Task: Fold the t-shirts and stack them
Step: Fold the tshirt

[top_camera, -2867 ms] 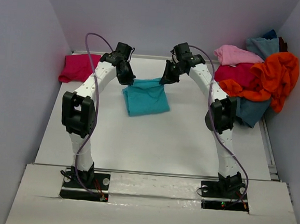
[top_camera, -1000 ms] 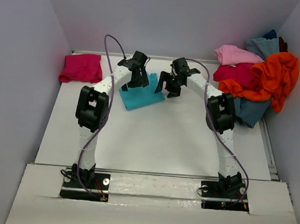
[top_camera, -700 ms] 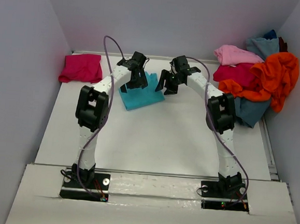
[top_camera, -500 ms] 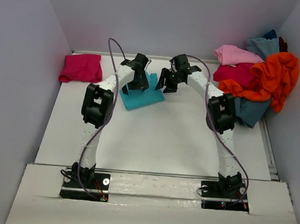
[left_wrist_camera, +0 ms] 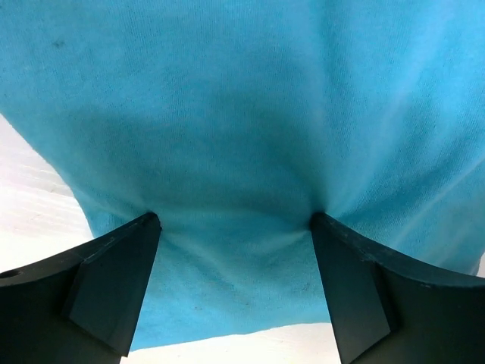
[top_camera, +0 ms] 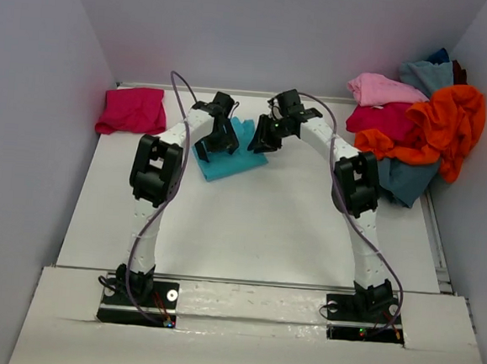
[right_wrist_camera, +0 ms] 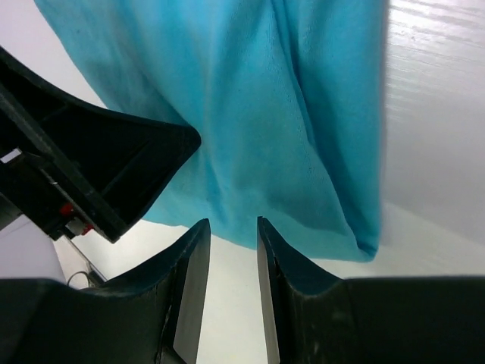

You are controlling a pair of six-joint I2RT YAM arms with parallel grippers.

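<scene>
- At the far middle of the white table (top_camera: 248, 225), the soft, bright turquoise t-shirt (top_camera: 230, 157) lies folded into a small rectangle. Both arms are bent down over it.
- The left gripper (left_wrist_camera: 233, 221) is on the shirt's left part with its jaws spread wide. Its two black fingers (left_wrist_camera: 114, 280) push their tips down into the cloth, which puckers in fine creases between them. They are pressing, not pinching.
- The right gripper (right_wrist_camera: 231, 224) is at the shirt's right edge, jaws drawn to a narrow gap. The turquoise edge runs right at the fingertips (right_wrist_camera: 193, 250), and white table shows through the gap just below it. Whether the cloth is actually caught between them cannot be told.
- In the right wrist view, the left gripper's black body sits just beside it, over the same cloth.
- In the far left corner, a magenta-pink t-shirt (top_camera: 131, 110) lies folded flat, well apart from both arms.
- On the far right against the wall sits a loose heap. A light pink t-shirt (top_camera: 381, 89) lies on a crimson t-shirt (top_camera: 387, 122), and a crumpled orange t-shirt (top_camera: 446, 122) is draped across the front. A dusty blue t-shirt (top_camera: 408, 185) pokes out underneath at the near side.
</scene>
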